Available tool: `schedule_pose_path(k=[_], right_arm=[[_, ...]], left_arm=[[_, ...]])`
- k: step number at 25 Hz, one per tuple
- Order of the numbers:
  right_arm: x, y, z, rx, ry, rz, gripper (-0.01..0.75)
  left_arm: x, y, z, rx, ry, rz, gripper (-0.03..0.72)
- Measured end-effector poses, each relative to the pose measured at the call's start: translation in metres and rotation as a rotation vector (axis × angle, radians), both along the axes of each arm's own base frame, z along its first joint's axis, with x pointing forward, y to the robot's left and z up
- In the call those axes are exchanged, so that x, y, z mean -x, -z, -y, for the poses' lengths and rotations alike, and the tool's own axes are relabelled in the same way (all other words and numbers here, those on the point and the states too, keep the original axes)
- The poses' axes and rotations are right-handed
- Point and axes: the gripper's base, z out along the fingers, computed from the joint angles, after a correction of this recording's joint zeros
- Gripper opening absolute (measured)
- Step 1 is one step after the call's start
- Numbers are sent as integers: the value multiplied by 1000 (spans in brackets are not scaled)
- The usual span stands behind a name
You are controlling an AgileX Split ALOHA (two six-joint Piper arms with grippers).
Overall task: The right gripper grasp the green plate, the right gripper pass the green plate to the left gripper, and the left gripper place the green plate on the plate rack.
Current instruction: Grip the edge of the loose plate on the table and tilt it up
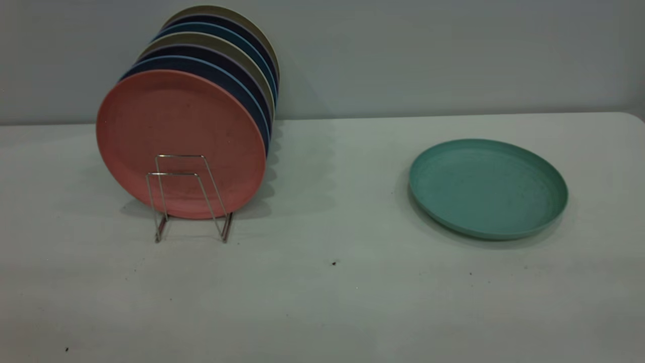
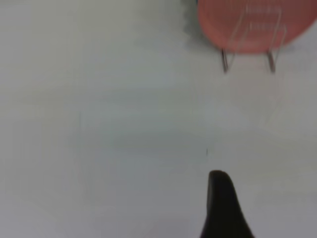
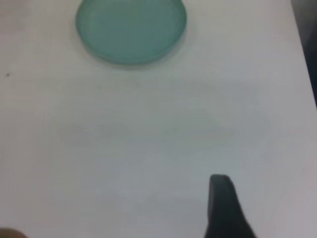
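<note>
The green plate (image 1: 488, 187) lies flat on the white table at the right, and also shows far off in the right wrist view (image 3: 131, 29). The plate rack (image 1: 189, 199) stands at the left, with a salmon-pink plate (image 1: 181, 143) at its front and two empty wire loops ahead of that plate. The rack also shows in the left wrist view (image 2: 250, 42). Neither gripper is in the exterior view. Only a black tip of the left gripper (image 2: 223, 208) shows, above bare table short of the rack. Only a black tip of the right gripper (image 3: 223, 208) shows, well short of the green plate.
Several more plates (image 1: 221, 55), dark blue, teal and olive, stand in a row behind the pink one. A grey wall runs behind the table. The table's edge (image 3: 304, 59) lies to one side of the green plate in the right wrist view.
</note>
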Motion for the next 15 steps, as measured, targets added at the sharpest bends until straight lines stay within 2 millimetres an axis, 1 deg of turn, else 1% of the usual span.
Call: schedule_pose_path(k=[1,4,5,7,8,9,12,15], right_arm=[[-12,-4,-1,-11,-6,-13,473],[-43,-15,-4,-27,-35,-6,507],[-57,-19,-6,-31,-52,-6,520],[-77,-23,-9,-50,-75,-23,531],[-92,-24,-10,-57,-92,-46,534],[-102,-24,-12,-67,-104,-68,536],[-138,-17,-18,-112,-156,-159,538],[-169,-3,-25,-166,-208,-241,538]], left_arm=[[-10,-6,0,-3,3,3,492],[-49,-23,0,-8,8,-36,520],[-61,-28,0,-9,9,-45,530],[-88,-33,0,-11,11,-96,542],[-101,-34,0,-19,18,-125,544],[-112,-37,1,-23,22,-139,545],[-147,-34,2,-30,45,-211,545],[-181,-21,5,-3,79,-276,545]])
